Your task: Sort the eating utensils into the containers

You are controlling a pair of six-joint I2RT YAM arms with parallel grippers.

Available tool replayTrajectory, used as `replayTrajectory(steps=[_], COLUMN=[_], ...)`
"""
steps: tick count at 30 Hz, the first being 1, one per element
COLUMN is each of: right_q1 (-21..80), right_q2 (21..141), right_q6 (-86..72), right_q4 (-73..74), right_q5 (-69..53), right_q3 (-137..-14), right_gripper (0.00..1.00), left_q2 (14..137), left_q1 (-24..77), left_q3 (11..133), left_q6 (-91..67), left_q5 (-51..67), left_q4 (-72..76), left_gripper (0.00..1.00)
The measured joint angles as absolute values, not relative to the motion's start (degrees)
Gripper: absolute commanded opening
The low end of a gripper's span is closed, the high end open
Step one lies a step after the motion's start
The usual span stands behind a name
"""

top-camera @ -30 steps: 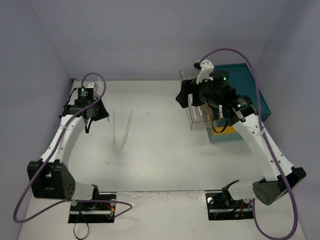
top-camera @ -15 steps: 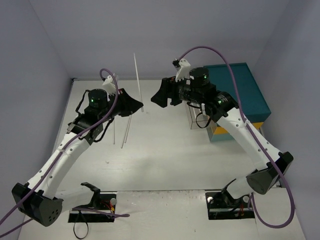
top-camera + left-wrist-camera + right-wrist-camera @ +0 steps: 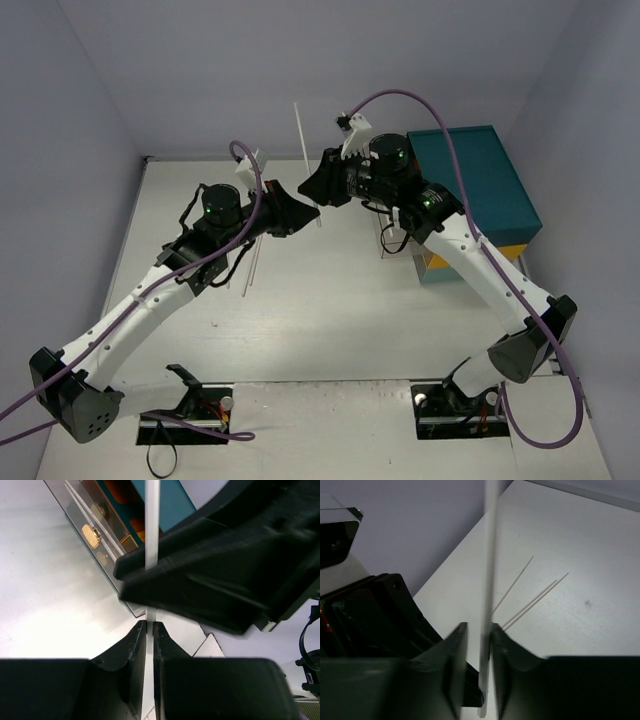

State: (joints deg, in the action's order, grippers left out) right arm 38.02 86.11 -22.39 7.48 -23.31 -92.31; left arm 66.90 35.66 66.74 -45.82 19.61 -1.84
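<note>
A long thin white utensil (image 3: 300, 130) stands nearly upright in the air above the table's far middle. My left gripper (image 3: 306, 213) is shut on its lower part; in the left wrist view the fingers (image 3: 138, 635) pinch the utensil (image 3: 151, 520). My right gripper (image 3: 308, 192) reaches in from the right, just above. Its jaws straddle the same utensil (image 3: 490, 540): one finger (image 3: 501, 640) touches it and a gap shows on the other side. A clear container (image 3: 396, 236) stands behind the right arm, partly hidden, and shows as a clear container (image 3: 90, 527) in the left wrist view.
Several more thin white sticks (image 3: 255, 255) lie on the table left of centre, and these sticks (image 3: 530, 602) also show in the right wrist view. A large teal chest (image 3: 480, 170) with a yellow band stands at the far right. The two arms cross close together.
The left arm lifted the white utensil off the table and swung right. The right arm moved left from the containers to meet it, and its jaws have narrowed around the utensil.
</note>
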Motion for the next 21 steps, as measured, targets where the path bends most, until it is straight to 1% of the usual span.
replayTrajectory(steps=[1,2,4,5,6,8,11,12,13,16,18,21], right_q1=[38.0,38.0,37.9,38.0,38.0,38.0,37.8,37.7,37.2,34.3,31.0,25.5], right_q2=[86.1,86.1,86.1,86.1,86.1,85.9,85.2,84.9,84.7,84.3,84.0,83.9], right_q6=[-22.3,-22.2,-22.1,-22.0,-22.0,-21.7,-20.5,-20.1,-19.5,-17.2,-15.1,-12.3], right_q4=[7.5,7.4,6.8,6.6,6.3,5.9,6.0,6.2,6.9,9.4,11.7,15.0], right_q5=[-23.1,-22.7,-22.2,-21.9,-21.7,-21.1,-19.8,-19.3,-18.7,-16.6,-14.0,-9.0], right_q3=[-92.2,-92.0,-91.6,-91.3,-91.0,-90.1,-88.6,-88.0,-87.8,-87.6,-87.6,-87.6], right_gripper=[0.02,0.0,0.0,0.0,0.0,0.0,0.0,0.0,0.0,0.0,0.0,0.0], left_q2=[66.9,67.0,67.0,67.0,67.1,67.3,67.4,67.4,67.3,67.1,66.8,66.8], left_q1=[35.7,35.8,35.9,35.9,35.9,36.0,36.1,36.1,36.1,35.9,35.0,31.0], left_q3=[66.7,66.7,66.7,66.7,66.7,66.7,66.7,66.7,66.8,67.0,67.0,67.2], left_q6=[-45.8,-45.8,-45.8,-45.8,-45.8,-45.6,-44.5,-44.2,-43.5,-40.8,-39.2,-37.2], left_q5=[19.5,19.3,18.9,18.7,18.5,17.9,16.3,15.7,14.6,9.9,6.1,1.6], left_q4=[-1.7,-1.6,-1.6,-1.7,-1.9,-2.5,-4.4,-5.2,-6.6,-12.4,-17.8,-25.4], left_gripper=[0.0,0.0,0.01,0.05,0.11,0.37,0.58,0.62,0.64,0.67,0.69,0.69])
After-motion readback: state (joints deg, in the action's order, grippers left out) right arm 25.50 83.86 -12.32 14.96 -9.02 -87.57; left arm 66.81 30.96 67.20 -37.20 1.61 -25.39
